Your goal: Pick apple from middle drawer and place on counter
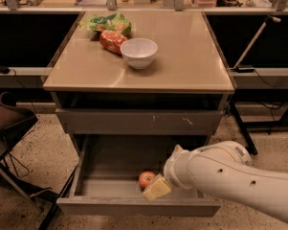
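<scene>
The apple point(145, 178), small and red, lies on the floor of the open middle drawer point(110, 176), near its front wall and a little right of centre. My gripper point(157, 188) hangs at the end of the white arm that comes in from the lower right, right beside the apple, low over the drawer's front. One yellowish finger pad shows next to the fruit. The tan counter point(182, 56) tops the grey cabinet above.
A white bowl point(138, 52), an orange-red snack bag point(112, 40) and a green bag point(107, 22) sit on the counter's back left. The scratched drawer front point(138, 121) above juts out slightly. A dark chair point(9, 123) stands at left, a stand leg point(251, 47) at right.
</scene>
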{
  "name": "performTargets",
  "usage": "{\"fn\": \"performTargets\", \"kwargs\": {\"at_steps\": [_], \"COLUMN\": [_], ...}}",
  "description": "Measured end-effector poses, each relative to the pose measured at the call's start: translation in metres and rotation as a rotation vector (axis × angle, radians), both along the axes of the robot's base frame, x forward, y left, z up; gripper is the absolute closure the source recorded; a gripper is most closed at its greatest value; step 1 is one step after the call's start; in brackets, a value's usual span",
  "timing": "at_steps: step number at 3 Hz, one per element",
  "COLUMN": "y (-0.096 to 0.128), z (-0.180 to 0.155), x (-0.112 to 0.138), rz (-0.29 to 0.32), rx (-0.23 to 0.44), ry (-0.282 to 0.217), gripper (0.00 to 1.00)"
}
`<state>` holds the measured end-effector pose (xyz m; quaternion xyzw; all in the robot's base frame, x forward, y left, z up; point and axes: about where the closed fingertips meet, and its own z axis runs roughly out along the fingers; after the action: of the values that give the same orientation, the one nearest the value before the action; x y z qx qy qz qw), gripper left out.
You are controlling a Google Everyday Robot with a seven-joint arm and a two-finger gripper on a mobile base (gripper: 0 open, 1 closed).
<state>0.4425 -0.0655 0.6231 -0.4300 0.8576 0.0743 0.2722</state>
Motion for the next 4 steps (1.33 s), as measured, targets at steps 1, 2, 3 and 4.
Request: {"fn": "performTargets", "kwargs": {"at_steps": [1, 2, 3, 4], "y": [0.0, 0.011, 0.023, 0.025], "z": [-0.032, -0.058, -0.077, -0.077], "x": [0.036, 0.083, 0.114, 0.115], "rz": [-0.061, -0.125, -0.152, -0.151], "rx": [0.077, 0.188, 0.241, 0.244], "ry": [-0.02, -0.062, -0.088, -0.091], "gripper": [0.0, 0.0, 0.0, 0.0]}}
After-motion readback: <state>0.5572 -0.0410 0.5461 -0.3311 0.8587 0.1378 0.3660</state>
